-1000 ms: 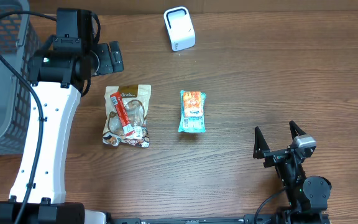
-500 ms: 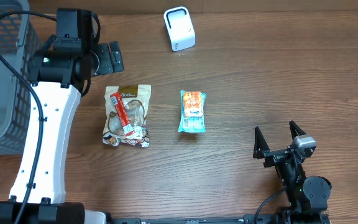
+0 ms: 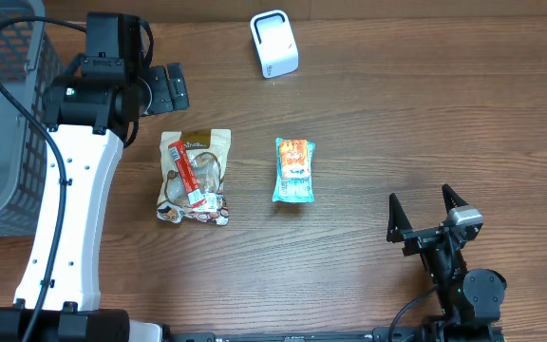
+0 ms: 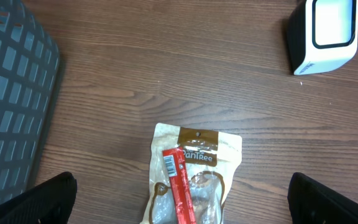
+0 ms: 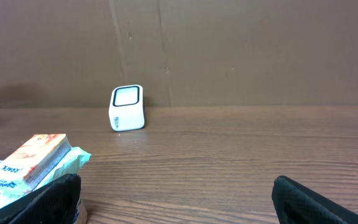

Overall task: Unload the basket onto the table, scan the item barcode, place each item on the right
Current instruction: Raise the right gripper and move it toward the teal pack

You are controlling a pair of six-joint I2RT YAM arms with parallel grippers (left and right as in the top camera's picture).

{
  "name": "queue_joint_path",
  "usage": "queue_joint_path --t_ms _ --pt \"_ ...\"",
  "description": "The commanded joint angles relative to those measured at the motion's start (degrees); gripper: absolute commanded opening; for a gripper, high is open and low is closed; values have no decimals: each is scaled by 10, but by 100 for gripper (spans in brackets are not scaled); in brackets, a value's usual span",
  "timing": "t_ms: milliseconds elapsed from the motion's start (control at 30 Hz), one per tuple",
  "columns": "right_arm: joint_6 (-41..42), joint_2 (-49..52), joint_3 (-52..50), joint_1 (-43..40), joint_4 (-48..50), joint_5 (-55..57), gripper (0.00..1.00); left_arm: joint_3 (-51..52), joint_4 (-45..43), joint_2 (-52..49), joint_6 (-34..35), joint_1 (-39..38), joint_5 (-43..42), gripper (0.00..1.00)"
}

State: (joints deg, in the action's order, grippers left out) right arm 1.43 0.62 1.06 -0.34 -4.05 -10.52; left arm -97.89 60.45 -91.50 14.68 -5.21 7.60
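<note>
Two items lie flat on the wooden table. One is a clear and tan snack pouch (image 3: 195, 177) with a red stick pack (image 3: 190, 174) on top of it. The other is a teal and orange packet (image 3: 293, 169) to its right. A white barcode scanner (image 3: 274, 44) stands at the back. My left gripper (image 3: 171, 89) hangs open above the table, just behind the pouch (image 4: 194, 165), with nothing between its fingers. My right gripper (image 3: 419, 196) hangs open above the table at the front right, well clear of the packet (image 5: 33, 160), and faces the scanner (image 5: 128, 107).
A grey mesh basket (image 3: 3, 114) stands at the left edge of the table, close beside the left arm. In the left wrist view the basket (image 4: 11, 106) fills the left side and the scanner (image 4: 324, 31) the top right corner. A brown cardboard wall (image 5: 229, 50) closes the back.
</note>
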Motion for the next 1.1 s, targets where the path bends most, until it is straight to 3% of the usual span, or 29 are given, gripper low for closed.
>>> queue_joint_path --t_ms 0,300,467,733,1067 --pt "-5 -4 -6 -2 8 7 100 -7 0 -1 8 2 10 100" --pt "17 -4 -6 -1 22 -1 100 -7 0 -1 8 2 10 100" --pt "87 -4 11 -1 28 -10 100 -7 0 -1 8 2 10 100" --pt "123 39 205 -1 -120 -23 100 -7 0 -1 8 2 9 100" --pt "120 245 494 -1 -358 -23 100 -7 0 -1 8 2 9 100"
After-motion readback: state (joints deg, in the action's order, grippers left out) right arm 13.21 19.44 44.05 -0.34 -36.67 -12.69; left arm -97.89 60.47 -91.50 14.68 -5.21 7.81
